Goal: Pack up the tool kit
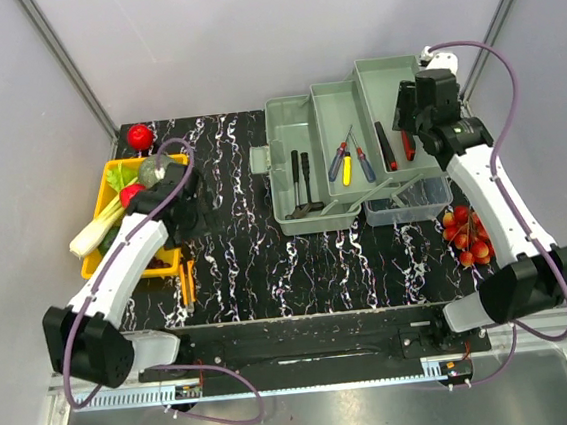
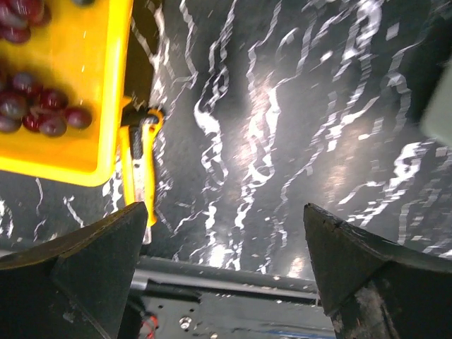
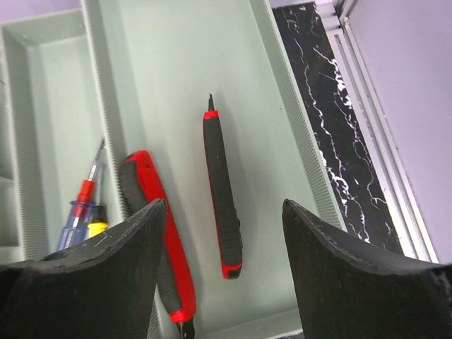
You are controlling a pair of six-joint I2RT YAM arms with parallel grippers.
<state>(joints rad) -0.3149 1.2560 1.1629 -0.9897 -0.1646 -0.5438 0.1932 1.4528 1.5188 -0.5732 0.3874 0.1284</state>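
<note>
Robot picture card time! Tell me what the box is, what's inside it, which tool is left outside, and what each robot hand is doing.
box: green toolbox, open
inside: black-and-red tool, red-handled tool, screwdrivers, black tools
outside: yellow tool on the table, beside the yellow bin
left gripper: open, empty, above the table near the yellow tool
right gripper: open, empty, above the toolbox's right compartment
</note>
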